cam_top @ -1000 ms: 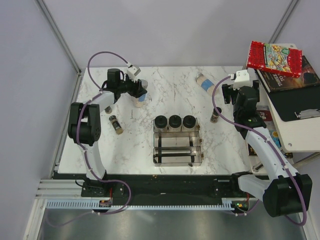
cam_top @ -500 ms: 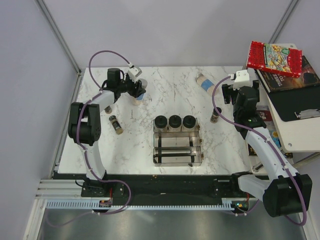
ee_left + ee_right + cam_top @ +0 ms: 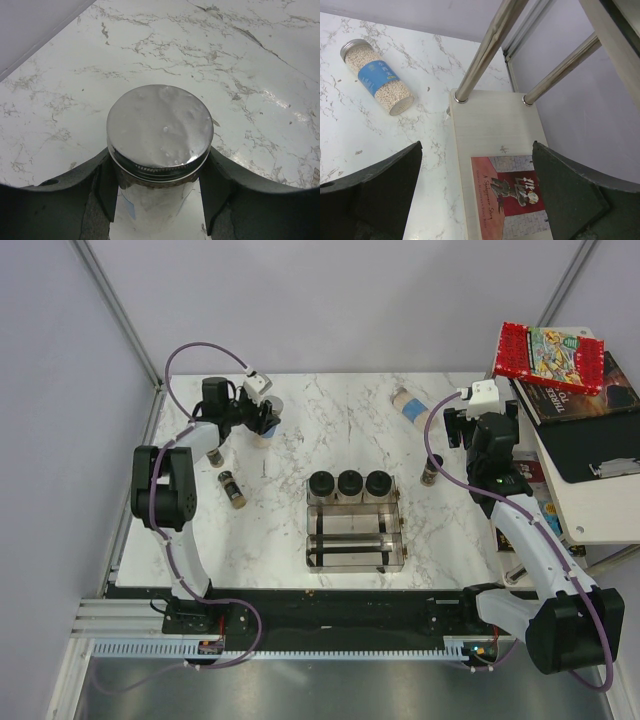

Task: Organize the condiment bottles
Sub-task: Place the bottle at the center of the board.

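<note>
Left wrist, silver-capped bottle [image 3: 160, 130] between fingers [image 3: 102, 195], cap toward camera, seemingly tilted

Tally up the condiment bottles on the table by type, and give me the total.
black-lidded jar: 3
blue-labelled silver-capped bottle: 2, one held in the left tool
slim brown spice bottle: 3, one partly hidden beside the left arm
Total: 8
</note>
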Motion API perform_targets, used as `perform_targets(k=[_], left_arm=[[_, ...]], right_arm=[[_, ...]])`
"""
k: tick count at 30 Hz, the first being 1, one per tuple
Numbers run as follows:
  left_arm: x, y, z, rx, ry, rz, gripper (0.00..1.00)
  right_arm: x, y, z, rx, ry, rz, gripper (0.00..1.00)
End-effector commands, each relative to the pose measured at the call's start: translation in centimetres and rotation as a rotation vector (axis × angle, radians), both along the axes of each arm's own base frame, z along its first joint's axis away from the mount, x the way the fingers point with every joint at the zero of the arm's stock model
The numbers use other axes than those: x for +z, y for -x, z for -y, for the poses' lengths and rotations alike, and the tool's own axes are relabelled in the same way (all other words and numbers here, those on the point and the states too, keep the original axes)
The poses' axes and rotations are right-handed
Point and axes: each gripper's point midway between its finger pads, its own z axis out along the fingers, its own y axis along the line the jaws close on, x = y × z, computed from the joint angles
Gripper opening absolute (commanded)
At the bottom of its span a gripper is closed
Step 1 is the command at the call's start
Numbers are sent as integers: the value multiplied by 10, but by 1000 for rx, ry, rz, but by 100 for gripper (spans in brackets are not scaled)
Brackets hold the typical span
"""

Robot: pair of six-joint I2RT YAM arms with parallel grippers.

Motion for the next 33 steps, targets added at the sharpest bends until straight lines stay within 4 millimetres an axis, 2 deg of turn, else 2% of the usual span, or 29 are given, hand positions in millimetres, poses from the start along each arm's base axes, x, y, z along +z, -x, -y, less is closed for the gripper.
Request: perform_targets(k=[1, 5, 8, 12, 13, 14, 15, 21, 22, 23, 33], left_arm=[[-8, 7, -14, 8, -31, -18, 33], [-7, 8, -14, 4, -30, -23, 36], [-8, 7, -15, 9, -28, -36, 44], [-8, 6, -16, 10, -29, -51, 45], [-8, 6, -16, 13, -28, -54, 53], [-8, 6, -17, 15, -27, -54, 75], [-8, 6, -17, 13, -27, -54, 87], [-8, 6, -16, 3, -22, -58, 89], [-8, 6, -16, 5, -20, -61, 97], [-7, 5, -17, 12, -22, -59, 99], [-5, 7, -21, 15, -20, -75, 99]], right_arm=[[9, -2, 1, -4, -15, 31, 98], [8, -3, 1, -4, -15, 27, 98], [9, -3, 1, -6, -15, 30, 98], [9, -3, 1, -6, -16, 30, 98], [9, -3, 1, -8, -16, 30, 98], [9, -3, 1, -6, -15, 30, 98], [9, -3, 1, -5, -16, 30, 98], [9, -3, 1, -6, -15, 30, 98], [9, -3, 2, -7, -15, 30, 98], [9, -3, 2, -7, -15, 30, 98], [10, -2, 2, -7, -14, 31, 98]])
